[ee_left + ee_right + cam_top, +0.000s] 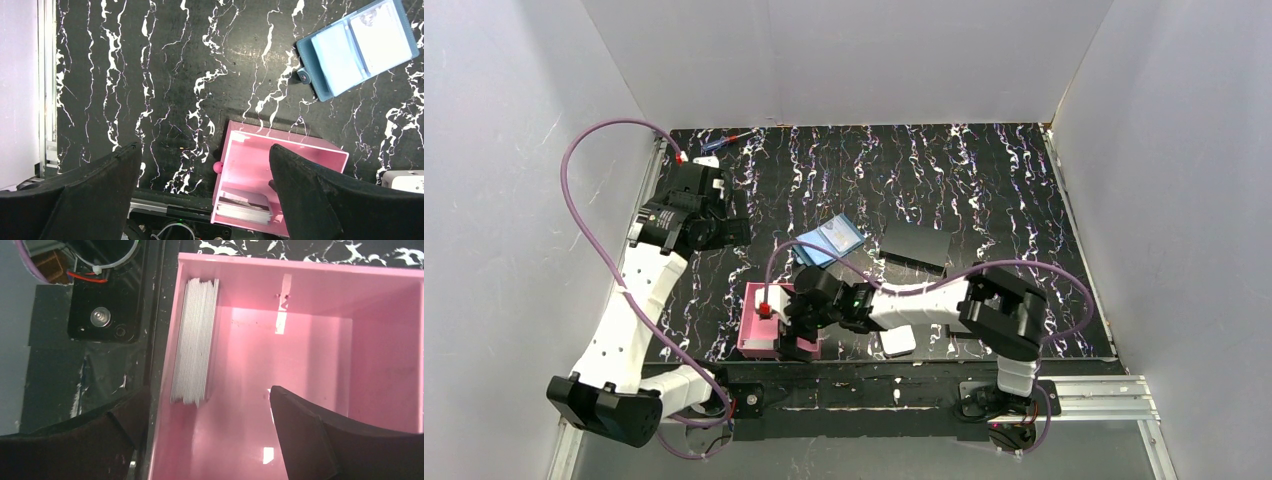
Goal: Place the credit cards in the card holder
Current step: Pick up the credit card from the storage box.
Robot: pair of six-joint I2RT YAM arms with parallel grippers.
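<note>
While right tool point(206, 394) hangs spread over pink square plastic tray point(300, 285), thin whitish-grey credit cards point(195, 340) stand stacked on edge against tray wall, in line with its gap, long edges pointing away; open teal-blue fold-over card holder point(831, 241) lies beyond on table point(984, 180).

Bright, even overhead light; glare glints on the pink tray point(300, 365), foreground edges seemingly soft, shadows faint.

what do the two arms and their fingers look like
Both the left arm and the right arm have white shell links joined by chunky black joints. A thin purple cable loops along each, ending in a small red connector near the wrist. The fingers are broad, matte black wedges.
</note>
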